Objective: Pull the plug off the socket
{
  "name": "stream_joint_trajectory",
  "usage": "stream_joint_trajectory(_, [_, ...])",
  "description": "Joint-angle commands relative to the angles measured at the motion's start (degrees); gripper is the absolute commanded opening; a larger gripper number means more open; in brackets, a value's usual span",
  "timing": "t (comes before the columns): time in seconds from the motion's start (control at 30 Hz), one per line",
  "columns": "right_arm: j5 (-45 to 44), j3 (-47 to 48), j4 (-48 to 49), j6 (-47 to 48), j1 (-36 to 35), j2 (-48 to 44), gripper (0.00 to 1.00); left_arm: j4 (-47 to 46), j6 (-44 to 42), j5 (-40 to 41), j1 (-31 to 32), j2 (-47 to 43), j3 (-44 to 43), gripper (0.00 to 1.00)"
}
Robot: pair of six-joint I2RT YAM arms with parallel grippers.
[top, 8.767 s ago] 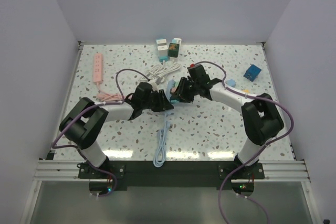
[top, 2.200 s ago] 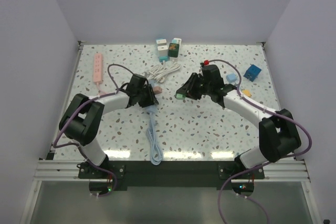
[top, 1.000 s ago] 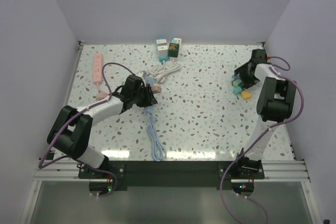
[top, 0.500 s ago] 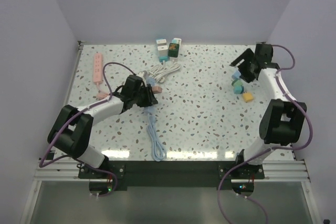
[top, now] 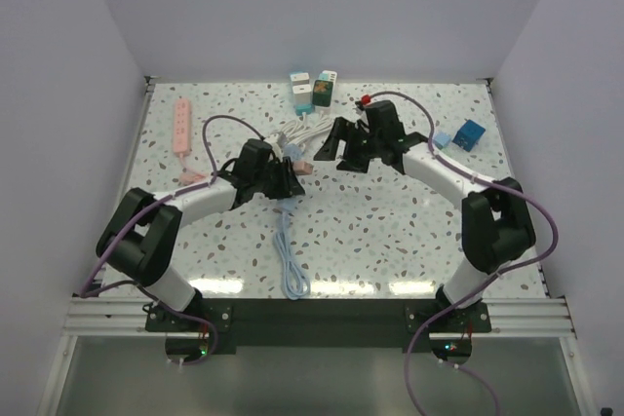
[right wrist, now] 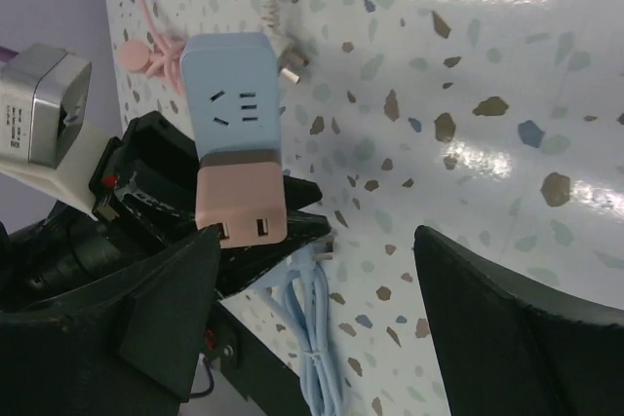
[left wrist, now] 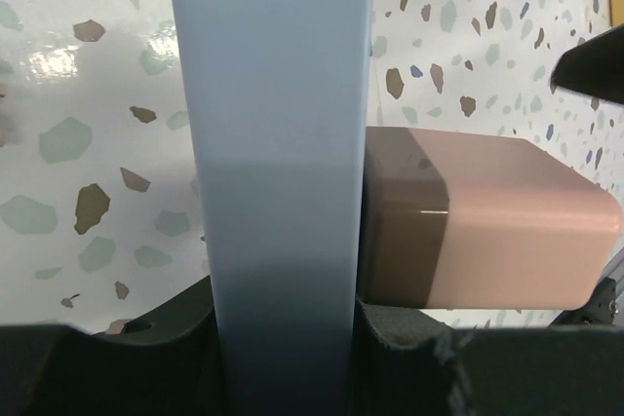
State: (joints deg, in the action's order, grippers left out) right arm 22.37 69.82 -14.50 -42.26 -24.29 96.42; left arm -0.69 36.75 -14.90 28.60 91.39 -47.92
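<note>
The socket is a light blue power strip (right wrist: 232, 94) (left wrist: 278, 143). My left gripper (top: 280, 182) (left wrist: 283, 338) is shut on its near end, one jaw on each flat side. The plug is a pink adapter block (right wrist: 241, 200) (left wrist: 478, 236) with two USB ports, seated in the strip's face just beyond the left fingers (right wrist: 146, 211). My right gripper (top: 341, 153) (right wrist: 317, 236) hovers open a short way right of the strip. Its fingers stand wide apart with nothing between them and touch neither plug nor socket.
The strip's blue cable bundle (top: 290, 260) trails toward the near edge. A white cable (top: 302, 131) lies behind the grippers. White and teal adapters (top: 312, 90) stand at the back. A pink power strip (top: 181, 126) lies far left, and blue blocks (top: 468, 133) at the right.
My right arm has swung from the far right of the table back to the middle, beside the socket, and its jaws have widened. The left gripper has kept its hold and shifted slightly right.
</note>
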Motion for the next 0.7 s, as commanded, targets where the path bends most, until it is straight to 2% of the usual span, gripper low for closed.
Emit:
stream_joint_trajectory(0.0, [1.6, 2.6, 3.8, 0.2, -2.9, 1.1, 0.84, -2.4, -0.5, -4.6, 1.1, 0.4, -2.3, 0.0])
stream_joint_trajectory(0.43, [-0.5, 7.2, 0.5, 1.8, -8.6, 5.4, 0.81, -2.7, -0.2, -5.4, 1.7, 0.9, -2.5, 0.0])
stream_joint_trajectory(0.53, [-1.4, 7.3, 0.8, 1.6, -9.4, 6.8, 0.75, -3.0, 0.2, -5.6, 1.9, 0.7, -2.8, 0.0])
stream_joint_trajectory(0.63, [-1.5, 7.0, 1.8, 0.8, -9.5, 7.8, 0.63, -3.1, 0.5, -5.1, 1.8, 0.0, -2.8, 0.0])
stream_joint_trajectory(0.67, [-1.6, 6.9, 1.7, 0.7, -9.5, 7.9, 0.54, -3.1, 0.6, -5.0, 1.9, -0.2, -2.9, 0.0])
